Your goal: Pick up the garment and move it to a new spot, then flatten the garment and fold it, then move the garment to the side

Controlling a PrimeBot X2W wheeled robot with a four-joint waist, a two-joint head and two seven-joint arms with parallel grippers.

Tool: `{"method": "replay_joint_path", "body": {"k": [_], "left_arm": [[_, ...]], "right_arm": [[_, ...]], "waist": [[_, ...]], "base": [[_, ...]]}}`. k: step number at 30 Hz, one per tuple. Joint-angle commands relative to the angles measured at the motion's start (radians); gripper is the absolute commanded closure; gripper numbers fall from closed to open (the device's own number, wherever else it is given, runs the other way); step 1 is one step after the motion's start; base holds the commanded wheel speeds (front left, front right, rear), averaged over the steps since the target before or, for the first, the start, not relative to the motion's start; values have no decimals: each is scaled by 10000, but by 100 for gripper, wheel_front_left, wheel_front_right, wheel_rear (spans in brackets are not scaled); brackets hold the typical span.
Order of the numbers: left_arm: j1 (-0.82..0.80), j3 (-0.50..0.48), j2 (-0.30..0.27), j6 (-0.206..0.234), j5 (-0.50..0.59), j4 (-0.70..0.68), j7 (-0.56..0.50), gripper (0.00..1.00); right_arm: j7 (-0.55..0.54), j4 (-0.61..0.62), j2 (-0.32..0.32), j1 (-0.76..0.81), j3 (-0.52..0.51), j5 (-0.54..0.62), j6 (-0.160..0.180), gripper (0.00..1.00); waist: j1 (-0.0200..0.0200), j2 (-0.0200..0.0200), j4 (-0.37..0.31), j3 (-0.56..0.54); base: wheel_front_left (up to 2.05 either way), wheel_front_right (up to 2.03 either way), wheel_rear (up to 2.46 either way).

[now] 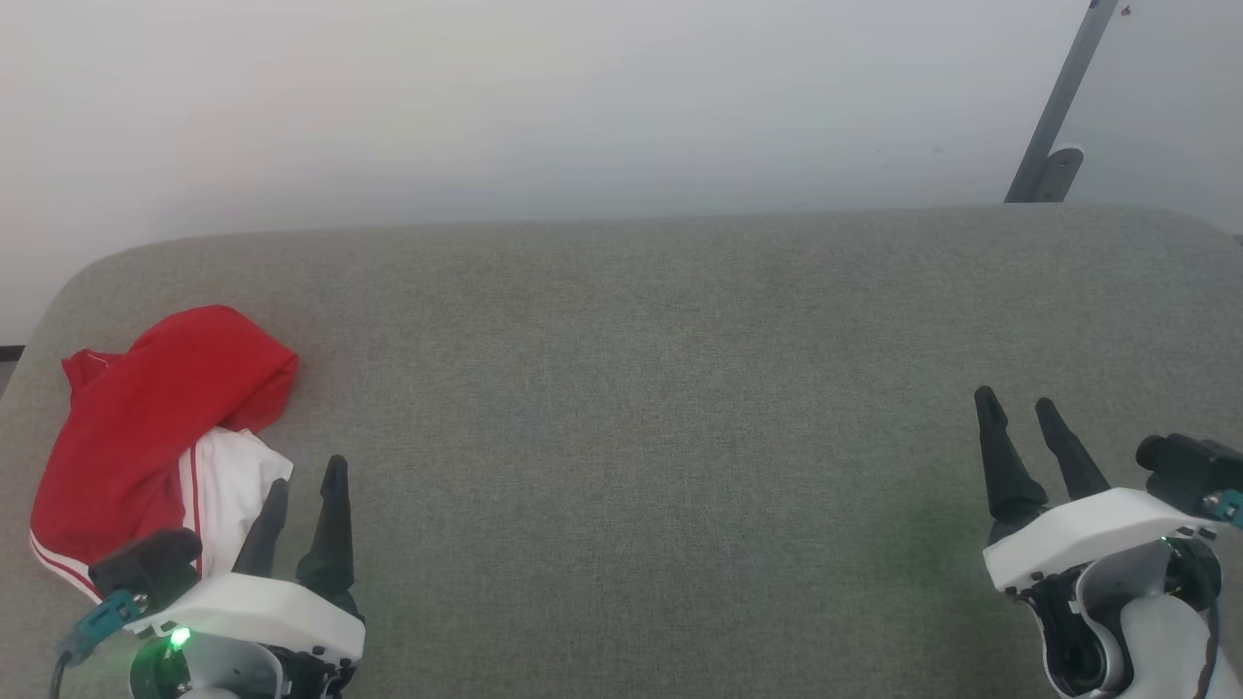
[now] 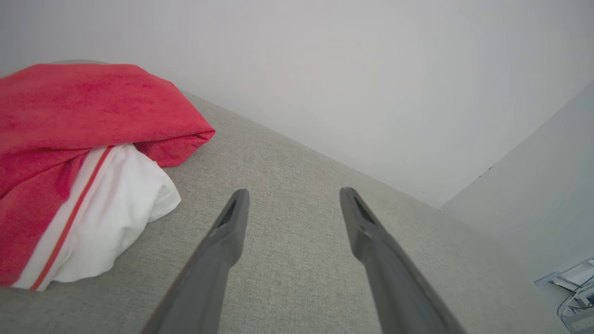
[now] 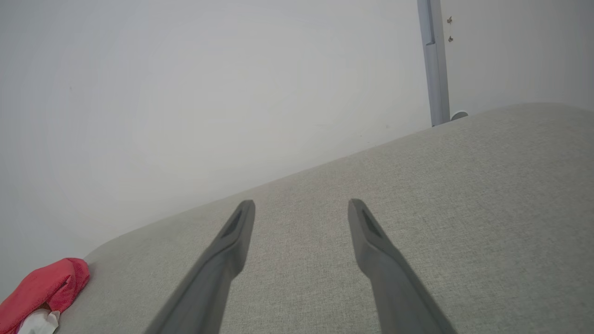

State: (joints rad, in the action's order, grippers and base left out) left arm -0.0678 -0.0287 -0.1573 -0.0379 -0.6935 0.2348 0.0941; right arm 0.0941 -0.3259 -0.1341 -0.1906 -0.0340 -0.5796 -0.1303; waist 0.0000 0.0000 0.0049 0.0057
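We find the shirt (image 1: 146, 427) bundled at the near left of the grey surface (image 1: 631, 437). Our left gripper (image 1: 306, 473), just beside it, and right gripper (image 1: 1015, 398), well apart, both gape empty; seemingly every step remains.

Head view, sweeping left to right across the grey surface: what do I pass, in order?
garment → left gripper → right gripper
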Motion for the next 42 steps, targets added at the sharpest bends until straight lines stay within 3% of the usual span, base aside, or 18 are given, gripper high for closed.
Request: {"method": "replay_joint_path", "body": {"k": [1, 22, 42], "left_arm": [[-201, 31, -115, 65, 268, -102, 103, 0], [-19, 328, -429, 290, 2473, -145, 708, 0], [67, 140, -364, -21, 3975, 129, 1148, 0]], "right_arm": [[101, 86, -71, -249, 25, 250, -3, 0], [708, -243, -94, -505, -112, 3051, -4, 0], [1154, -396, 72, -499, -402, 4166, -6, 0]], "waist": [[0, 0, 0, -1], [0, 0, -19, -16], [0, 0, -27, -57]], "base": [[0, 0, 0], [0, 0, 0], [0, 0, 0]]}}
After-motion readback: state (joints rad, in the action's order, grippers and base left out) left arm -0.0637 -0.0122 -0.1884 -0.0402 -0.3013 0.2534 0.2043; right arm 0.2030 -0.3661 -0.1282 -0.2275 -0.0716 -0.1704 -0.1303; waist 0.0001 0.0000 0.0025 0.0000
